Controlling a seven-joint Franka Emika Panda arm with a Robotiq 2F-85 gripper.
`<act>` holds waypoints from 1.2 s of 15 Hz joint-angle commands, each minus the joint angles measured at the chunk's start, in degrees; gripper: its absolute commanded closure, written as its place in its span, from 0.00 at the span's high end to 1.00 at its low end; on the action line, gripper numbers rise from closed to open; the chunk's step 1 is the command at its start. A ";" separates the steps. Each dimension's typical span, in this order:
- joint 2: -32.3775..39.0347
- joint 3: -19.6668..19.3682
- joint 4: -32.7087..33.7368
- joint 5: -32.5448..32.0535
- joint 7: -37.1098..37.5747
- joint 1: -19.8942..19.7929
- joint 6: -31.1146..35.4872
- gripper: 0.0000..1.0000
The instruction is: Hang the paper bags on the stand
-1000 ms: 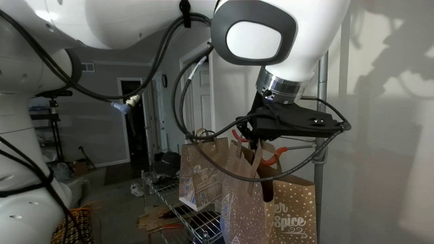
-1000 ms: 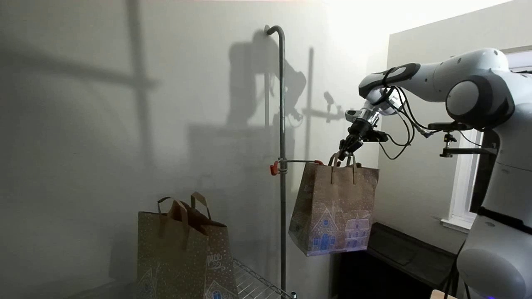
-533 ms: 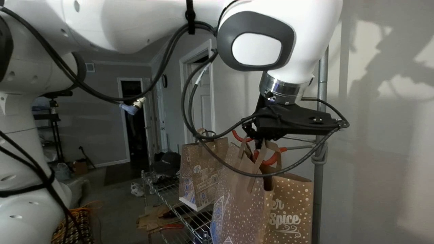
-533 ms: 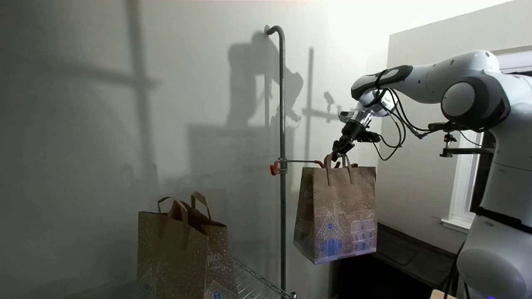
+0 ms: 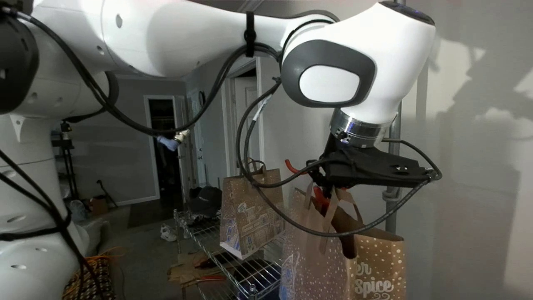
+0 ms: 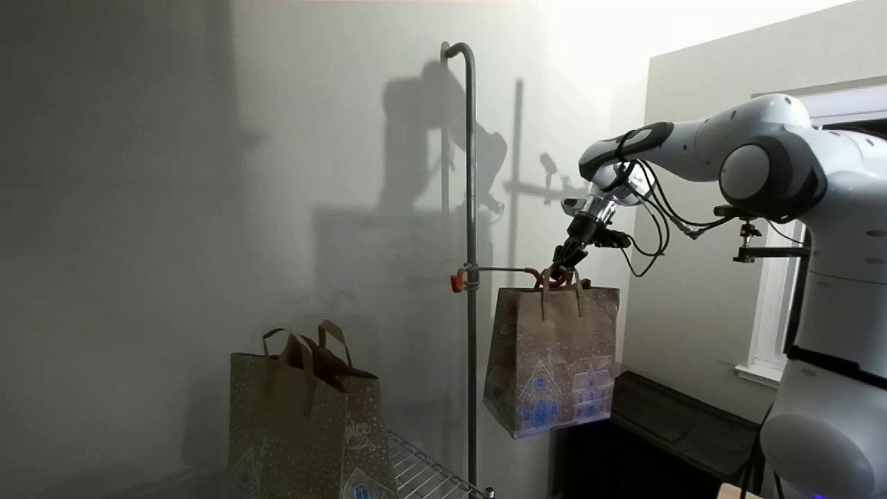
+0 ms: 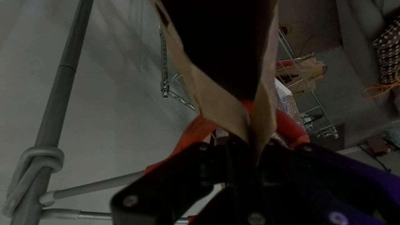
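The stand rises to the left of the gripper in an exterior view; its side arm seems merely looped on, so a hard downward push could turn or slide it. Directly beneath the gripper hangs the held bag, a little tilted; being paper and probably light, it may swing if the gripper moves quickly, and that would carry its top out of line. The other bag stands well apart from the gripper, lower and to the left in the same view, its turn seemingly yet to come. The gripper is closed, narrow, on the top of the held bag. At its very tip, close enough to jam against if it presses lower, curves the orange hook. Smallest and most doubtful are the paper handles, pinched together in the gripper: whether both lie over the hook's end cannot be told. Let go with one handle outside, I judge, and the bag would hang askew; with both outside, it would fall. A rough tug could also tear them.
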 commanded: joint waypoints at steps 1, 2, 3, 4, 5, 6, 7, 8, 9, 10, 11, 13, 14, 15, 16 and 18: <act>0.44 0.51 -0.03 0.38 -1.00 -1.57 0.19 0.04; 0.64 0.51 0.33 0.13 -0.83 -1.71 -0.37 0.29; 0.63 0.53 0.42 0.02 -0.88 -1.75 -0.50 0.29; 0.60 0.55 0.48 0.02 -0.74 -1.75 -0.45 0.31; 0.57 0.58 0.52 0.00 -0.83 -1.74 -0.29 0.37; 0.58 0.65 0.66 -0.06 -0.89 -1.72 -0.25 0.43; 0.65 0.74 0.73 -0.06 -0.88 -1.71 -0.13 0.50; 0.72 0.84 0.80 -0.06 -0.85 -1.69 0.00 0.55; 0.73 0.94 0.80 -0.05 -0.90 -1.67 0.17 0.61; 0.73 1.01 0.76 -0.03 -0.88 -1.66 0.31 0.68; 0.66 1.09 0.66 -0.06 -0.92 -1.64 0.49 0.73; 0.45 1.20 0.62 -0.11 -0.93 -1.65 0.41 0.87; 0.29 1.18 0.76 -0.07 -1.18 -1.71 -0.29 0.92; 0.14 1.12 0.96 0.09 -1.00 -1.79 -0.78 0.98; 0.05 1.07 1.11 0.26 -0.61 -1.84 -0.85 0.99; -0.09 1.02 1.47 0.53 1.00 -1.91 -1.04 1.00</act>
